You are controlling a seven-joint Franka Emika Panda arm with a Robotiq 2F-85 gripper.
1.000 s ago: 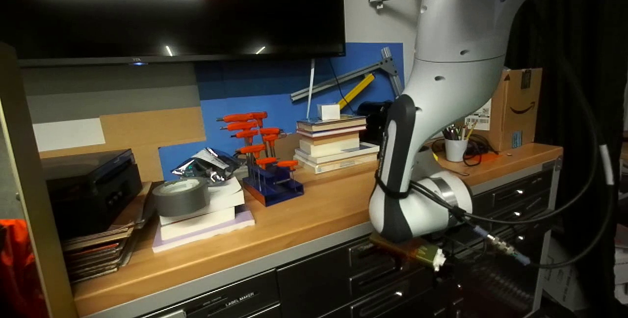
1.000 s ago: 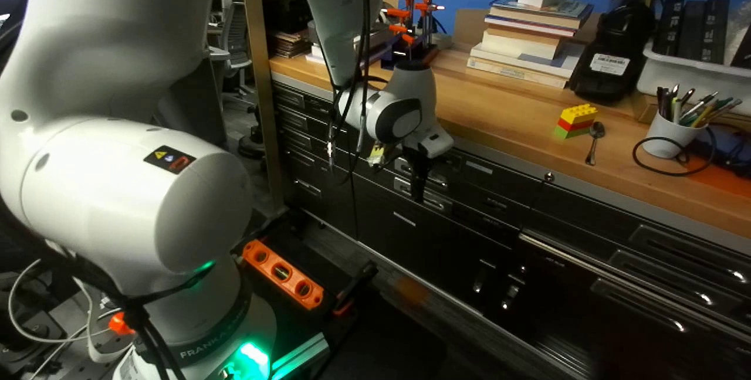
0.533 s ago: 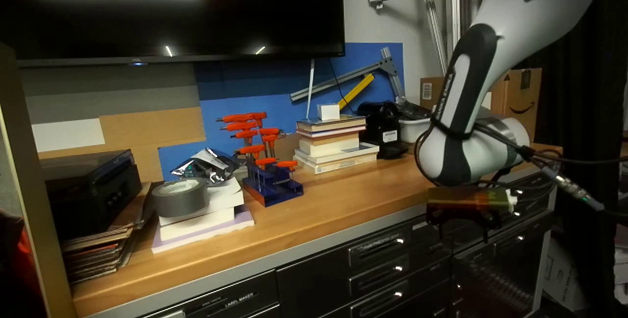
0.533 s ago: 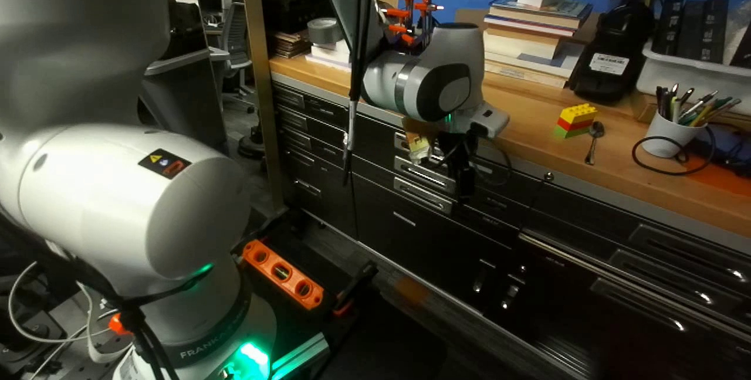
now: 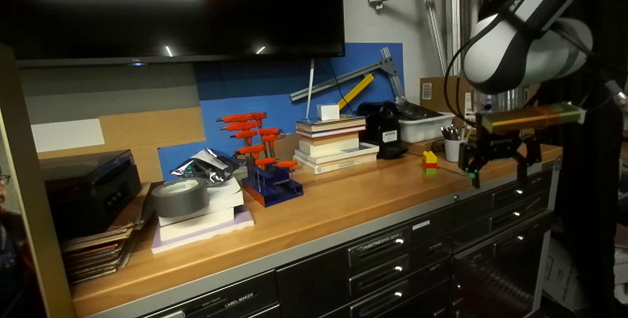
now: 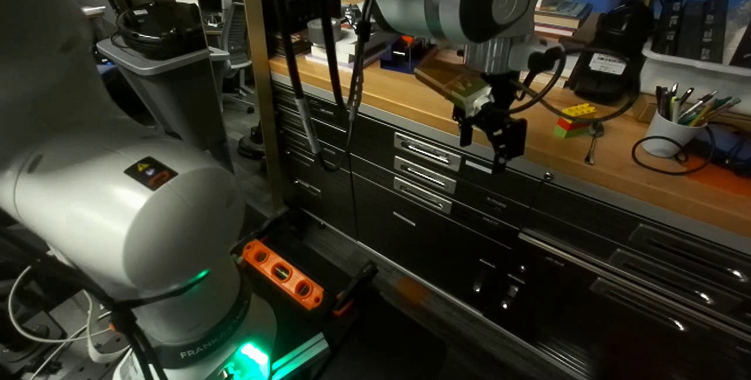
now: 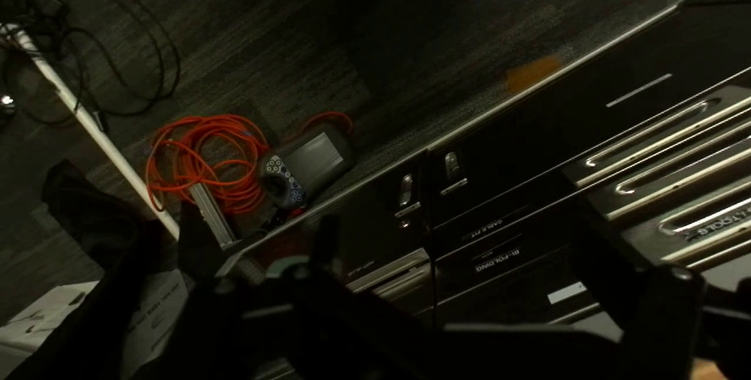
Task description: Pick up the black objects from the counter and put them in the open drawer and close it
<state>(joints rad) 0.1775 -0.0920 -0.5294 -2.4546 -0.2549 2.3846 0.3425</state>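
Just in front of the counter [image 5: 353, 195], by the look of the wrist view, which takes in the floor [image 7: 352, 63] and drawer fronts [image 7: 504, 285], the gripper [image 5: 498, 179] hangs with its fingers spread and nothing between them. The task's black objects cannot be picked out on the counter; a black case [image 5: 379, 131] stands beside the book stack [image 5: 336, 146], but it looks too bulky to be one of them. None of the drawers [image 6: 425, 175] below is plainly pulled out, so anything let go here would probably drop to the floor. If the gripper swings inward without enough height, its tips could strike the wooden front edge, and farther in it might knock the pen cup [image 6: 673, 133] or the toy bricks [image 6: 574, 122] with the spoon [image 6: 595, 133] just beside them. The slack cable [image 6: 308, 126] hanging from the arm [image 5: 505, 58] could snag on the drawers should the arm dip in a hurry.

Compared with half a second ago, the gripper is higher in both exterior views and nearer the pen cup's end of the counter, no longer low against the drawer fronts. In an exterior view the toy bricks, hidden behind the arm in that earlier picture, now show, while the book stack and the tape roll [image 5: 180, 199] look unmoved
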